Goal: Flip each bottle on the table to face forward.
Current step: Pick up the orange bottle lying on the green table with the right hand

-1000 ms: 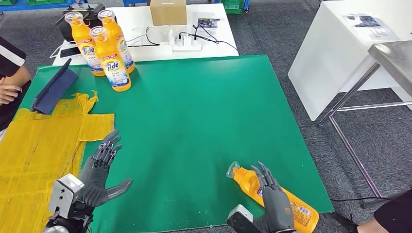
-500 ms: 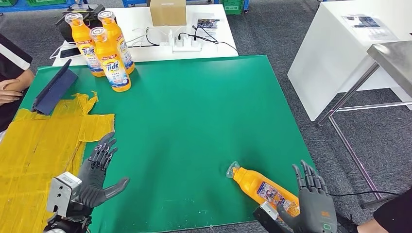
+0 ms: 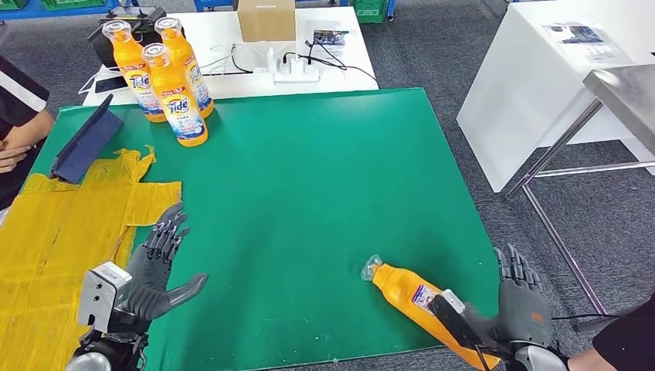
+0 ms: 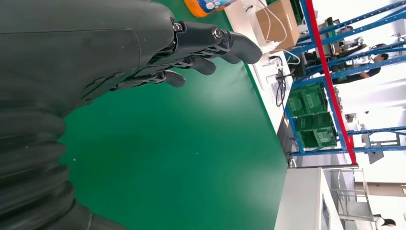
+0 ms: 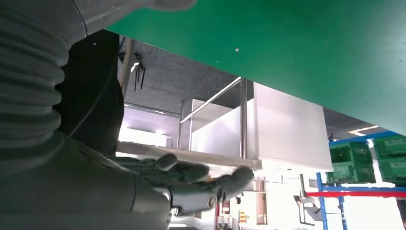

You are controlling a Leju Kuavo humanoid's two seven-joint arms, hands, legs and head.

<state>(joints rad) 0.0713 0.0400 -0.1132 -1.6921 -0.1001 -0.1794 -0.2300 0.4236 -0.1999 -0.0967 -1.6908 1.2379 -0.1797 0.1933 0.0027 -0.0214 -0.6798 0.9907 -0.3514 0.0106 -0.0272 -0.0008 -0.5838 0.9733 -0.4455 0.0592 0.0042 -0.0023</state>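
Observation:
An orange Tide bottle (image 3: 409, 297) lies on its side near the front right edge of the green table (image 3: 324, 178), its clear cap (image 3: 371, 268) pointing left. My right hand (image 3: 521, 305) is open with fingers spread, past the table's right edge; its thumb (image 3: 456, 315) reaches across the bottle's lower body. My left hand (image 3: 154, 270) hovers open over the front left of the mat, holding nothing. Three more orange bottles (image 3: 176, 97) stand upright at the back left corner. In the left wrist view my left hand's fingers (image 4: 206, 48) stretch over the green surface.
A dark blue folder (image 3: 85, 143) leans at the left, beside a yellow taped patch (image 3: 62, 232). A person's arm (image 3: 15, 131) rests at the left edge. Behind stands a white table with a cardboard box (image 3: 266, 19) and power strip (image 3: 297, 71). A white cabinet (image 3: 533, 85) stands at the right.
My right hand let go of the lying bottle and moved right, off the table's edge. The bottle rolled a little, showing its label. My left hand barely moved.

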